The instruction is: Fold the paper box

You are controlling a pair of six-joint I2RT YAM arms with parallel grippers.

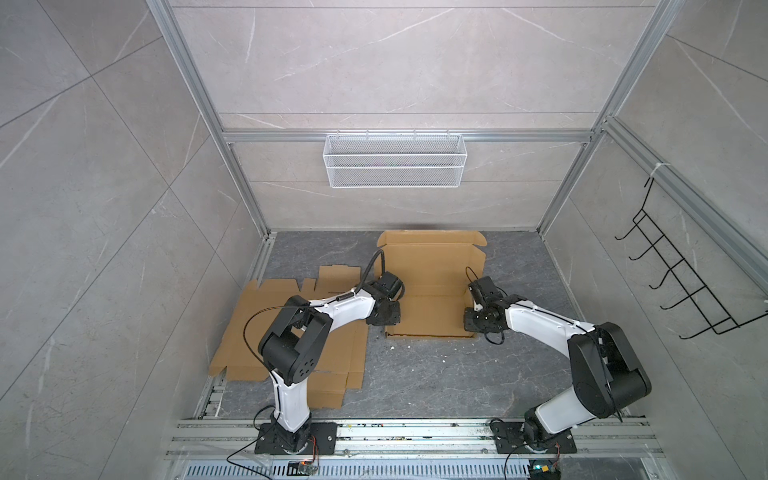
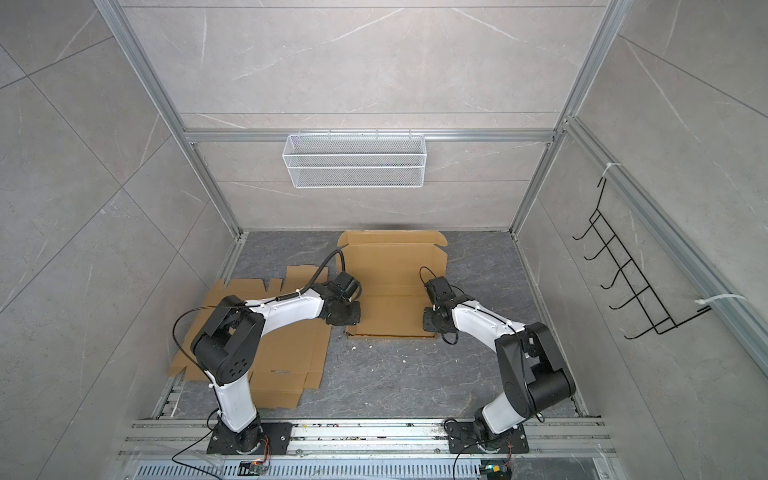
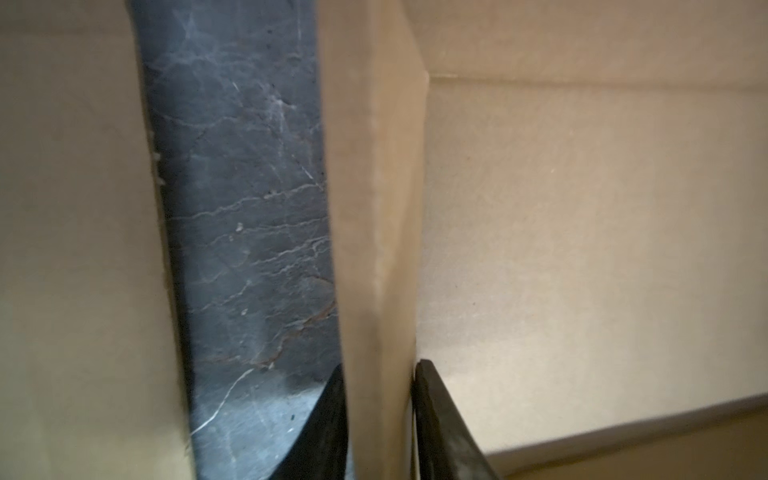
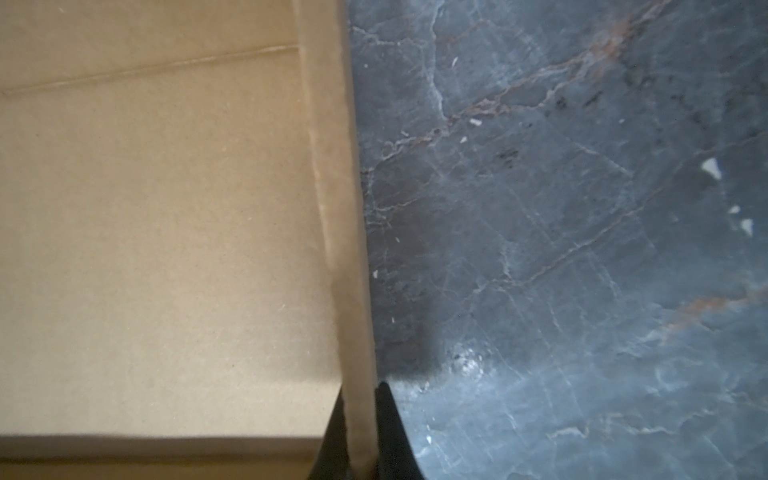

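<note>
we're pinching paper box point(image 1: 432, 311) side wall point(image 3: 374, 187) in left pincer point(image 3: 380, 365) | right pincer point(image 4: 362, 386) clamping opposite wall point(image 4: 336, 208) | keeping both upright, preventing splay

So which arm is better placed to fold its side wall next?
Right, probably: the right gripper is shut on the box wall; the left gripper only straddles its wall, grip unclear.

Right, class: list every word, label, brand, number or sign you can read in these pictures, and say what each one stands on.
None: no readable text in any view.
The paper box and the flat cardboard sheets: plain brown, no print.
The wire basket: no label.
The small circuit board by the left arm's base: too small to read any marking.
</note>
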